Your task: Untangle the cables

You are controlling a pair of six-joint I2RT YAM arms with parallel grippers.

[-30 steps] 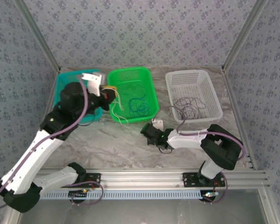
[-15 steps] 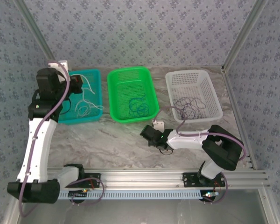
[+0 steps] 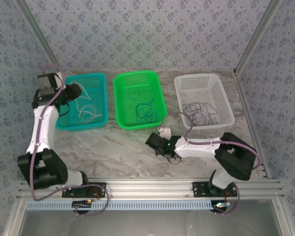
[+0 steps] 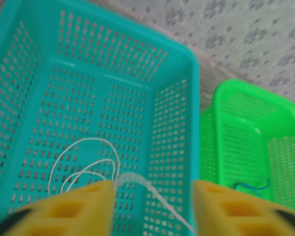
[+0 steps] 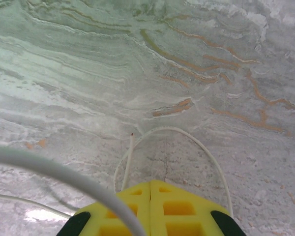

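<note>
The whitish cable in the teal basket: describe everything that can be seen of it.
The thin whitish cable lies slack in loose overlapping loops on the perforated floor of the teal plastic basket, in its near half. It looks like smooth flexible wire. One strand runs up between the open yellow fingers of the left hand, not clamped.

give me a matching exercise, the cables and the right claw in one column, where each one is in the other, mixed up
Things
1. white cable
2. blue cable
3. dark cable
4. right claw

Places
A. in the green basket
B. low over the table, in front of the baskets
C. in the white basket
D. in the teal basket

Pairs: 1-D, 2-A, 3-C, 4-B
</note>
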